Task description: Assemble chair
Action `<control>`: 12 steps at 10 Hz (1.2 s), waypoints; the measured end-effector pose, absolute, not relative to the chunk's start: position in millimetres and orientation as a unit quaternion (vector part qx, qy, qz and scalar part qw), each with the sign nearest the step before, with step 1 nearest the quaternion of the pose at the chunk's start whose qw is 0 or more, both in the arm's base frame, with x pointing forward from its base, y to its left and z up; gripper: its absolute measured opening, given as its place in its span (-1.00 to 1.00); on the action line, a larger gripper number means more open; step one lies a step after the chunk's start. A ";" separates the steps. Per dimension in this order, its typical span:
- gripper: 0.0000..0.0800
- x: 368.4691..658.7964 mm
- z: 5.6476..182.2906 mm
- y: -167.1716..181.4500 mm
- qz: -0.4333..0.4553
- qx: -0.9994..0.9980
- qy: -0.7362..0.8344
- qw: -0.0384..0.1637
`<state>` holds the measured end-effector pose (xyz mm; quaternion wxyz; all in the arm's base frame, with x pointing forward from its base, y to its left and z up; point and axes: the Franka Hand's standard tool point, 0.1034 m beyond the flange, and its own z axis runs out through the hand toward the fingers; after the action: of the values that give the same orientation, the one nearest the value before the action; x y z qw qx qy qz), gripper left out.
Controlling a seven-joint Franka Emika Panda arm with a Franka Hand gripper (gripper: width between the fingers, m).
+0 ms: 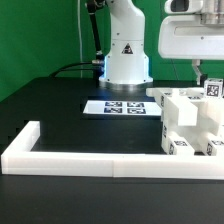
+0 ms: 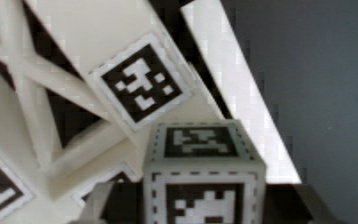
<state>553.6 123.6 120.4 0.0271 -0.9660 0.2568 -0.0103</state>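
Several white chair parts (image 1: 186,122) with black-and-white tags lie crowded at the exterior view's right. My gripper (image 1: 204,78) hangs just above them and is shut on a small white tagged chair block (image 1: 212,89). In the wrist view the block (image 2: 201,150) fills the gap between my jaws, and my gripper (image 2: 202,208) sits low in the picture. Behind the block lie a flat tagged chair panel (image 2: 144,82) and crossed white bars (image 2: 34,90). My fingertips show on either side of the block.
The marker board (image 1: 118,106) lies on the black table in front of the robot base (image 1: 126,56). A white L-shaped fence (image 1: 70,160) runs along the table's front and the exterior view's left. A green screen stands behind.
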 end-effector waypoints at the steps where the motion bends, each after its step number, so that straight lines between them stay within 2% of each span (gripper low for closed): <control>1: -0.28 553.5 120.4 123.8 -0.010 -0.961 0.274 0.028; 8: -0.28 552.7 120.5 129.1 0.007 -0.846 0.532 0.041; 12: -0.28 552.6 120.4 130.1 0.015 -0.778 0.626 0.044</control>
<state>552.6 130.1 120.4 0.0438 -0.7785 0.6260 0.0150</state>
